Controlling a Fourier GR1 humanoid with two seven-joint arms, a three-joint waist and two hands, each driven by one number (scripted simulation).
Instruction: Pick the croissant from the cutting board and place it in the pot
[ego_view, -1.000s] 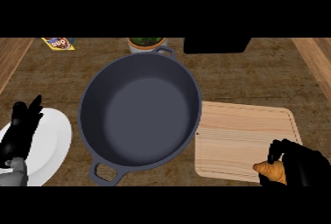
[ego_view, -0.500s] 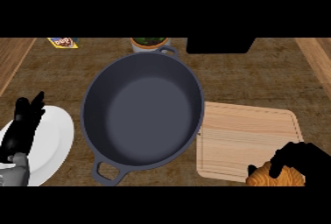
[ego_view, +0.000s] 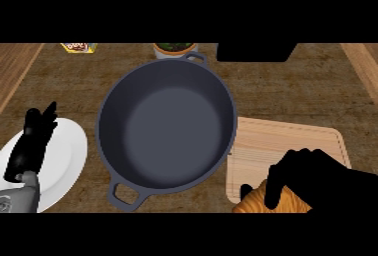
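The golden-brown croissant (ego_view: 255, 202) shows at the view's lower edge, above the near left corner of the pale wooden cutting board (ego_view: 288, 142). My right hand (ego_view: 317, 177) lies over it with fingers curled down around it, hiding most of it. The large dark blue-grey pot (ego_view: 168, 127) with two loop handles stands in the middle of the counter, just left of the board, with nothing inside. My left hand (ego_view: 33, 145) rests open at the left, fingers straight, above the white plate (ego_view: 66, 155).
At the counter's far edge stand a small planter with greenery (ego_view: 176, 49), a yellow snack packet (ego_view: 77, 47) and a black box (ego_view: 255, 52). Lighter wooden strips run along the far left and far right of the counter.
My right hand has lifted the croissant and carried it left towards the board's near left corner. The view has drifted slightly. The left hand has barely moved.
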